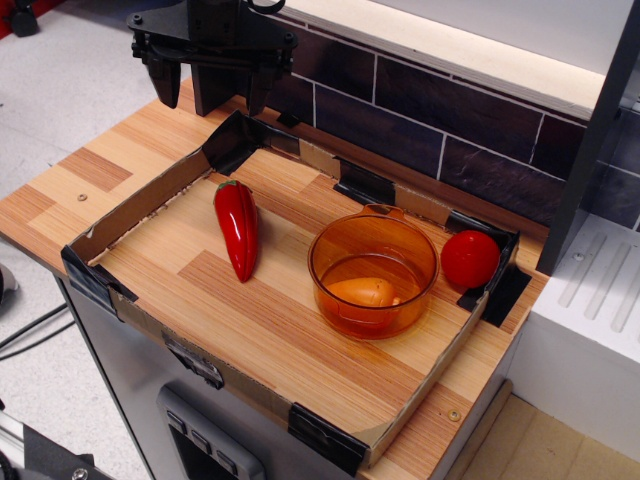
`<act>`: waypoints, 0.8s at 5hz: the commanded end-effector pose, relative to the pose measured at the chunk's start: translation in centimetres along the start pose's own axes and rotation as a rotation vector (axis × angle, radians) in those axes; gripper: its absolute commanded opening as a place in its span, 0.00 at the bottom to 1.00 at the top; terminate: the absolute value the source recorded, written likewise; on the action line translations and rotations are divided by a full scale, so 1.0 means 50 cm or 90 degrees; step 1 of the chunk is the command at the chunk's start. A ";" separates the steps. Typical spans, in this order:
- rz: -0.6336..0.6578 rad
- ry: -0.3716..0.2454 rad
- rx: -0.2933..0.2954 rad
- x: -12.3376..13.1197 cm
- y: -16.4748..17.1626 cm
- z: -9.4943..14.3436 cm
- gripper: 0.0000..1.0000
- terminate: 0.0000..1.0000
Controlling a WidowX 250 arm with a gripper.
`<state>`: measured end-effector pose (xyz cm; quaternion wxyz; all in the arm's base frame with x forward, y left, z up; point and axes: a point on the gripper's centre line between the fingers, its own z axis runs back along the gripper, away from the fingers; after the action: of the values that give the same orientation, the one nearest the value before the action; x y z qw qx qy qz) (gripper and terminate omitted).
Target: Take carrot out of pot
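Lying on its side on the floor of the translucent amber pot (373,270), the small orange toy carrot (362,292) points its tapered tip toward the right, fully inside the rim and untouched. Standing toward the right of a shallow cardboard-walled tray (135,215) on a wood-grain counter (95,165), with a small tab handle on its far rim. Hanging high at the far left corner, well apart from the pot, the black gripper (215,85) with its fingers spread and nothing between them. Best done, by judgement: crossing right and nearer to sit directly above the pot, descending straight through the middle of the opening, fingers turned to close across the carrot's thicker left part rather than along its length, keeping clear of the pot wall so the light pot is neither tipped nor dragged, then lifting straight up before moving aside. Lying to the left of the pot, a long glossy red pepper (238,228); just beside the pot's right side, a round red tomato (470,259); neither to be disturbed. Hard to make out: the carrot's outline, softened by the orange-tinted wall. Cut off by the top edge: the arm and upper gripper body.
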<state>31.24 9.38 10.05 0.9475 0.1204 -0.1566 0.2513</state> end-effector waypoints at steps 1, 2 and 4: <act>0.000 0.000 0.000 0.000 0.000 0.000 1.00 0.00; -0.136 -0.025 -0.086 -0.005 -0.031 0.034 1.00 0.00; -0.439 -0.004 -0.197 -0.066 -0.095 0.101 1.00 0.00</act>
<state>29.53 1.84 11.26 0.9860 0.0128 -0.1130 -0.1221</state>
